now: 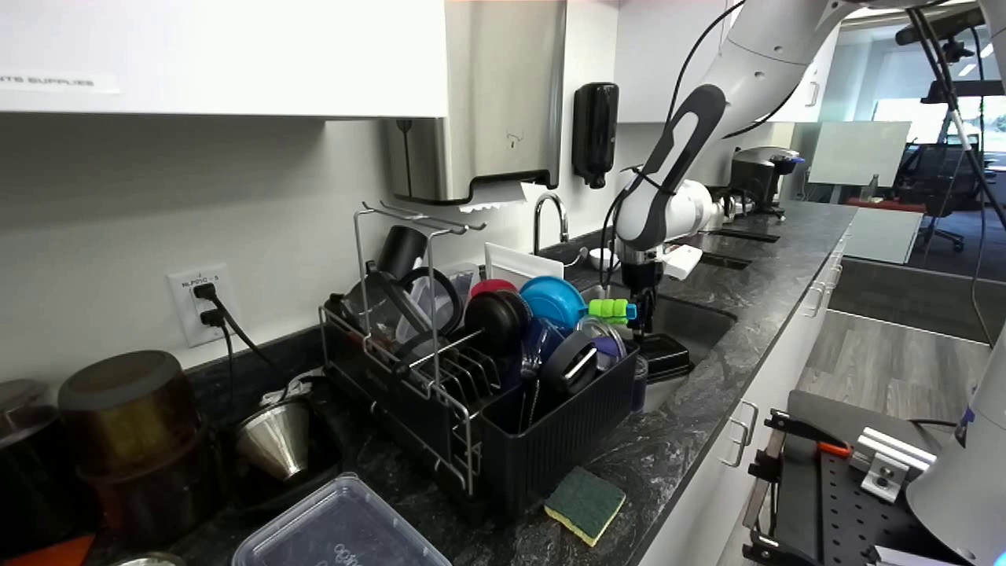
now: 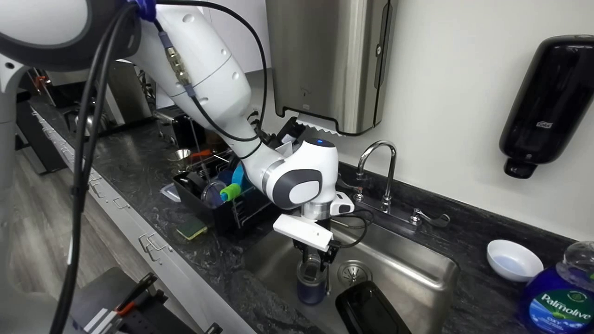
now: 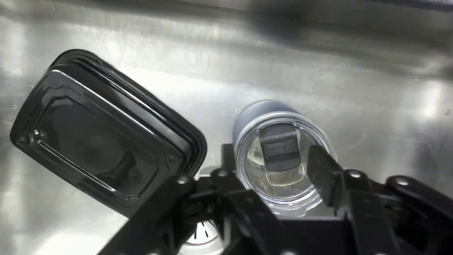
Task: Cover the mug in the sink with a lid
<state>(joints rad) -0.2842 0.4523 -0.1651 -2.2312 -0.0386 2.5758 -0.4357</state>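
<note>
A blue-grey mug (image 3: 244, 115) stands in the steel sink (image 3: 382, 148). A clear round lid (image 3: 283, 179) with a dark slider lies over the mug's top. I cannot tell whether it sits fully seated. My gripper (image 3: 271, 159) is open, its fingers apart around the lid. The left finger is at the lid's left edge; the right finger overlaps its right rim in the wrist view. In an exterior view the gripper (image 2: 315, 260) points down over the mug (image 2: 311, 291). In an exterior view the gripper (image 1: 641, 318) is beside the rack, and the mug (image 1: 639, 385) is partly hidden.
A black container (image 3: 106, 131) lies in the sink beside the mug, near the drain (image 2: 353, 272). The full dish rack (image 1: 542, 440) stands beside the sink. The faucet (image 2: 390, 171) rises behind it. A white bowl (image 2: 514, 260) and a soap bottle (image 2: 561, 297) stand on the counter.
</note>
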